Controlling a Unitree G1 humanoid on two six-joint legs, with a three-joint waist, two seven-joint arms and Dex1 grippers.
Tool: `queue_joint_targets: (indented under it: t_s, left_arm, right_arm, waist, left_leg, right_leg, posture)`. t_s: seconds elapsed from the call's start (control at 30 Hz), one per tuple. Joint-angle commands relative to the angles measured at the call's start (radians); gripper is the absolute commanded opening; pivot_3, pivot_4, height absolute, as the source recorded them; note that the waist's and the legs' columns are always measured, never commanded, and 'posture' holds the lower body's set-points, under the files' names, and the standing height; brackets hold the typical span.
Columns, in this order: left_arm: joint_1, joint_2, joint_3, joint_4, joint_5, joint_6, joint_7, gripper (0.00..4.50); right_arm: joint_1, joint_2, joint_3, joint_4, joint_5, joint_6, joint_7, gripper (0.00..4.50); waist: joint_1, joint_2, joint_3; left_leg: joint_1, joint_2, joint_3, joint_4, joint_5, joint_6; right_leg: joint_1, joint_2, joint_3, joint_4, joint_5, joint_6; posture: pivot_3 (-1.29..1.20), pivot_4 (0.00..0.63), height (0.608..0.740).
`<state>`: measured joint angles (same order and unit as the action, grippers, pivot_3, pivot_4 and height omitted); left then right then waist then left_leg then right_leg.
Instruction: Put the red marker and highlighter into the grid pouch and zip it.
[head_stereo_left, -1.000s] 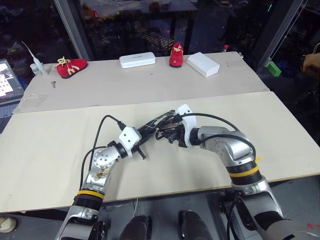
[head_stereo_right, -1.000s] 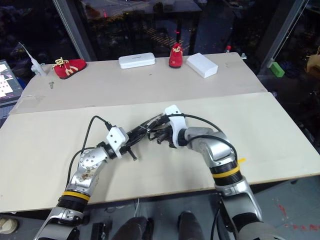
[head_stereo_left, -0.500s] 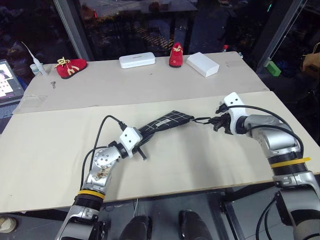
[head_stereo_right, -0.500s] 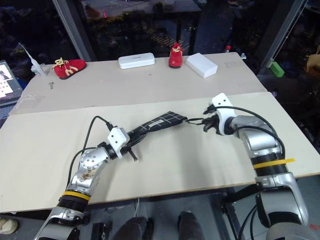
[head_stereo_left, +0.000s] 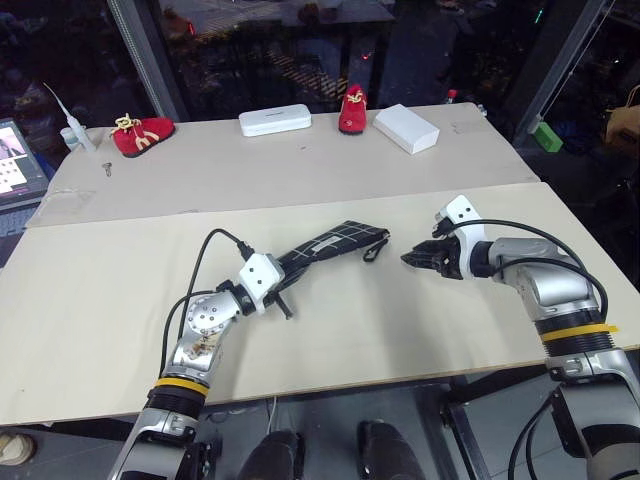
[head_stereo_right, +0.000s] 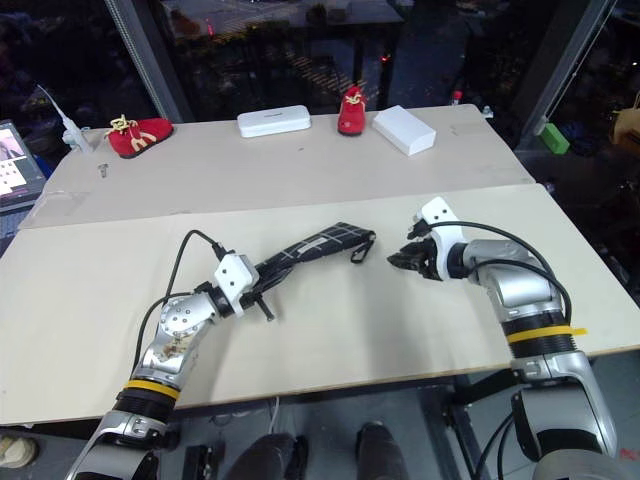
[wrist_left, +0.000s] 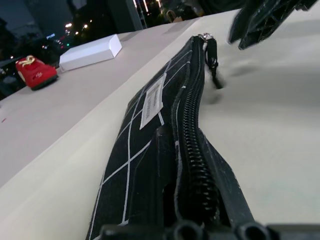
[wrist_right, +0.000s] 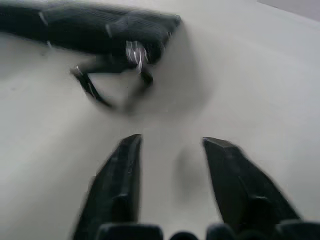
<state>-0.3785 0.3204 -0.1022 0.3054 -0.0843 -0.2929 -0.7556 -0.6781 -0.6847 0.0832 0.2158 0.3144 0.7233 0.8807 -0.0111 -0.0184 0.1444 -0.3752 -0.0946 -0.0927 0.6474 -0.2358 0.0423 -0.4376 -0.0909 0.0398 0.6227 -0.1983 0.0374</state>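
Observation:
The grid pouch (head_stereo_left: 330, 243), black with white lines, hangs stretched out just above the pale table (head_stereo_left: 120, 300). My left gripper (head_stereo_left: 284, 277) is shut on its near end. In the left wrist view the zipper (wrist_left: 192, 150) runs shut along the pouch up to the pull (wrist_left: 206, 37). The black wrist loop (head_stereo_left: 372, 250) dangles from the far end. My right gripper (head_stereo_left: 414, 258) hovers a short way to the right of the loop, open, with nothing between its fingers (wrist_right: 120, 180). The red marker and the highlighter are hidden.
Along the back of the table lie two red miniature shoes (head_stereo_left: 140, 133) (head_stereo_left: 352, 110) and two white cases (head_stereo_left: 274, 121) (head_stereo_left: 406, 128). A small white bottle (head_stereo_left: 72, 135) and a screen (head_stereo_left: 15, 160) sit at the far left. A green block (head_stereo_left: 546, 136) lies beyond the table's right edge.
My right gripper drew away to the right from the pouch, pulling it out long, then let go of the loop and opened. The loop dropped. The left gripper kept still.

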Motion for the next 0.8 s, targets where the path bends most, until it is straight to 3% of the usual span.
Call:
queue_joint_targets:
  t_s: [0.03, 0.23, 0.43, 0.67, 0.7, 0.8]
  left_arm:
    - [-0.054, 0.016, -0.004, 0.03, -0.025, -0.067, -0.06, 0.0]
    - [-0.161, 0.033, -0.03, 0.139, -0.083, -0.196, -0.269, 0.0]
    - [-0.247, 0.047, -0.038, 0.314, -0.118, -0.332, -0.467, 0.0]
    - [-0.299, 0.034, -0.039, 0.522, -0.073, -0.464, -0.501, 0.0]
    - [-0.293, 0.028, -0.041, 0.511, -0.086, -0.448, -0.514, 0.71]
    - [-0.243, 0.011, -0.044, 0.389, -0.135, -0.355, -0.518, 1.58]
  right_arm:
    - [0.023, -0.098, -0.16, -0.082, 0.135, 0.066, 0.115, 3.25]
    - [0.28, -0.242, -0.333, -0.28, 0.242, -0.012, 0.284, 3.25]
    - [0.428, -0.222, -0.44, -0.349, 0.28, -0.018, 0.228, 3.25]
    - [0.491, -0.19, -0.417, -0.383, 0.255, -0.043, 0.162, 3.25]
    - [0.488, -0.189, -0.413, -0.379, 0.255, -0.046, 0.158, 3.31]
    - [0.475, -0.192, -0.395, -0.349, 0.24, -0.064, 0.152, 3.31]
  waist:
    - [0.006, 0.0, 0.0]
    - [0.028, 0.0, 0.0]
    - [0.015, 0.0, 0.0]
    - [0.014, 0.0, 0.0]
    - [0.014, 0.0, 0.0]
    - [0.017, 0.0, 0.0]
  left_leg:
    - [0.0, 0.0, 0.0, 0.0, 0.0, 0.0]
    - [-0.006, 0.0, -0.002, 0.0, -0.001, 0.002]
    - [-0.005, 0.0, 0.005, 0.003, -0.003, 0.004]
    - [0.005, 0.003, 0.01, 0.005, -0.003, 0.006]
    - [0.005, 0.003, 0.01, 0.005, -0.004, 0.007]
    - [0.004, 0.003, 0.01, 0.008, -0.005, 0.009]
  right_leg:
    - [0.0, 0.0, 0.0, 0.0, 0.0, 0.0]
    - [0.0, 0.0, -0.004, -0.007, 0.001, 0.001]
    - [0.0, -0.002, 0.001, -0.011, 0.007, 0.004]
    - [0.011, 0.001, 0.001, -0.013, 0.007, 0.005]
    - [0.011, 0.0, 0.001, -0.013, 0.007, 0.005]
    - [0.012, 0.0, 0.001, -0.013, 0.007, 0.006]
  posture:
    - [0.0, 0.15, 0.74]
    - [0.0, 0.15, 0.74]
    - [0.0, 0.15, 0.74]
    - [0.0, 0.15, 0.74]
    - [0.0, 0.15, 0.74]
    - [0.0, 0.15, 0.74]
